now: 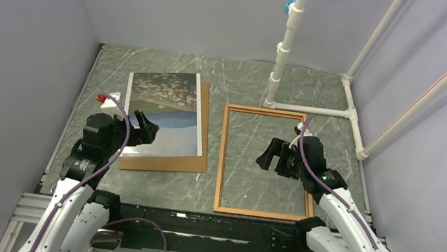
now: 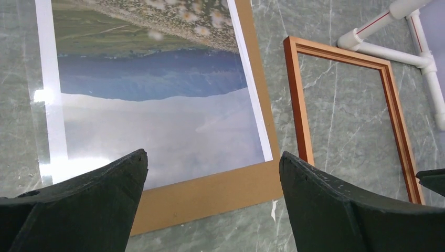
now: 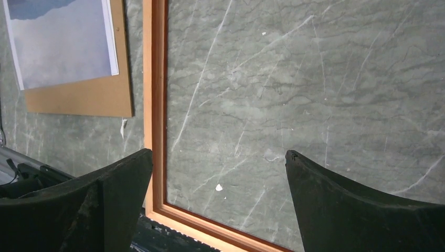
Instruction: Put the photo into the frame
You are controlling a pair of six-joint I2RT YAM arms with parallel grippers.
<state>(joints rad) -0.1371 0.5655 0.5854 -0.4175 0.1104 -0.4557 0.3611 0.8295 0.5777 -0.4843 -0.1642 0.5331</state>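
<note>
Top view, photo: the photo [image 1: 163, 114] lies flat at centre left on a brown backing board [image 1: 198, 162]; the board's right and lower edges show past the print.
Top view, frame: the frame [image 1: 223, 159] lies flat at centre right on the table [image 1: 246, 83], apart from the board, with a strip of bare marble between them.
Top view, room: a white pipe stand [image 1: 277, 74] rises near the frame's upper edge.
Top view, grippers: the left gripper [image 1: 144, 128] hangs over the photo's lower part and the right gripper [image 1: 270, 153] over the frame's inside. Both are spread wide and empty.
Left wrist, edges: the photo's [image 2: 157, 105] white border ends short of the board's [image 2: 220, 191] corner, and the frame's [image 2: 296, 100] left rail stands at the right.
Right wrist, edges: the frame's [image 3: 155, 105] left rail runs down the left side (marble shows inside it). The photo [image 3: 63, 42] sits at upper left.
</note>
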